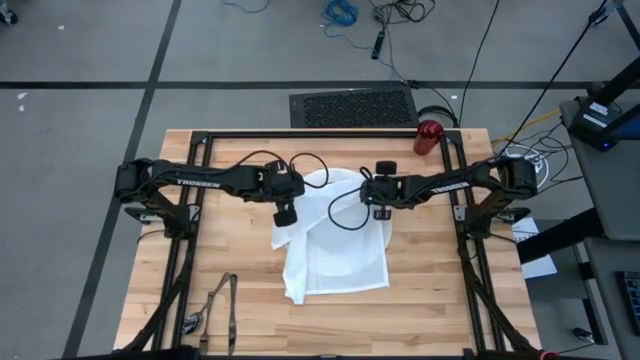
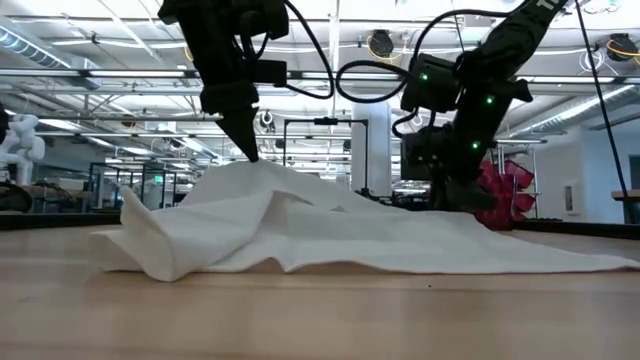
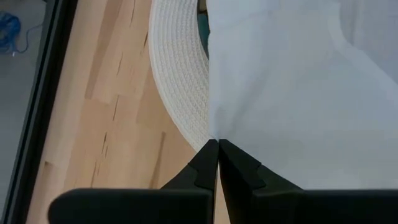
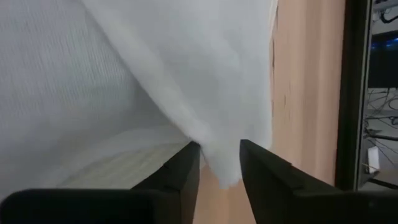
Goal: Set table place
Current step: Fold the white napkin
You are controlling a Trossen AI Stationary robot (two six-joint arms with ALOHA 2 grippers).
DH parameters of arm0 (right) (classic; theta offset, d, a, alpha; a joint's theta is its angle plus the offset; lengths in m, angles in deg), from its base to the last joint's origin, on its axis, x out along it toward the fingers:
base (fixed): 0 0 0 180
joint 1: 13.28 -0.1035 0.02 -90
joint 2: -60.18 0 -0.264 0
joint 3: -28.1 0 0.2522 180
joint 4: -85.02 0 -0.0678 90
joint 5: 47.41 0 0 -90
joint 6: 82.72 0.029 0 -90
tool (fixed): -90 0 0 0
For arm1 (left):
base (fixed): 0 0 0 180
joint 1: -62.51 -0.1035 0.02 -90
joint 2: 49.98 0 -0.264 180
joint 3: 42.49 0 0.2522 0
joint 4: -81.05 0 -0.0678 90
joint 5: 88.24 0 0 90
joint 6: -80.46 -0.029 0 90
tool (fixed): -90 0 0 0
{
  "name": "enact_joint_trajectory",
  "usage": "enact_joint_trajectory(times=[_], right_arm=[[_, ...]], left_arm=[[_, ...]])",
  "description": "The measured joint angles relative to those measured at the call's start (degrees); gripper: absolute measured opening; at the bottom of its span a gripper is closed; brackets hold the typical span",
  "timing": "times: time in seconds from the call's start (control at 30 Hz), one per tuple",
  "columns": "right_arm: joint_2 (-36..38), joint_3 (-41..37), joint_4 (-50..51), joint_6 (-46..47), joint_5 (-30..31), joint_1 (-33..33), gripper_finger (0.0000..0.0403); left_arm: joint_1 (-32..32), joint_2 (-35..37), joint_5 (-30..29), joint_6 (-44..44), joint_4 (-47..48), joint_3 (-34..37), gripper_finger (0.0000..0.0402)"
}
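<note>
On the left, the left end effector (image 1: 285,214) is pinched tight on the edge of the white napkin (image 1: 335,255), lifting that side into a peak, likely to draw the cloth off the big white placemat (image 3: 180,81) it drapes over. The napkin lies across the middle of the worktop (image 1: 430,300), its lower part trailing toward the near edge. To the right, the right end effector (image 1: 381,211) has its fingers partly apart around a hanging fold of the same cloth; whether it truly holds it is unclear. Dark cutlery (image 1: 215,305) lies near the front left corner, and a small red cup (image 1: 429,134) stands at the far right edge. The pale plank worktop sits on grey floor strewn with cables, in a room of bright ceiling lights.
</note>
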Motion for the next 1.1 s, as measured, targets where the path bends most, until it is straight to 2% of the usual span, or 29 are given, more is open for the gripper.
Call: enact_joint_trajectory(times=[0.23, 0.5, 0.6, 0.7, 0.9, 1.1], right_arm=[[0.00, 0.00, -1.53, 2.06, -0.53, 0.03, 0.0013], [0.06, 0.18, -1.75, 5.10, -0.99, -0.12, 0.0001], [0.92, 1.00, -1.78, 5.09, -0.49, -0.47, 0.0000], [2.58, 2.04, -1.27, 4.60, 1.83, -0.90, 0.0000], [4.99, 2.62, -0.07, 4.53, 2.08, -0.88, 0.0000], [5.18, 2.62, 4.95, 6.85, 4.48, -0.88, 0.0000]], left_arm=[[0.00, 0.00, -0.22, -0.07, -0.78, -0.01, 0.0000], [-0.11, 0.00, -0.79, 0.56, -0.17, -0.01, 0.0006], [-0.48, 0.00, -0.83, 3.09, 2.05, -0.01, 0.0033], [-1.06, 0.00, -0.79, 4.78, 5.76, 0.01, 0.0075], [-0.45, 0.00, 0.23, 9.68, 9.48, 0.01, 0.0158], [4.11, 0.00, 5.65, 18.22, 15.84, 0.01, 0.0173]])
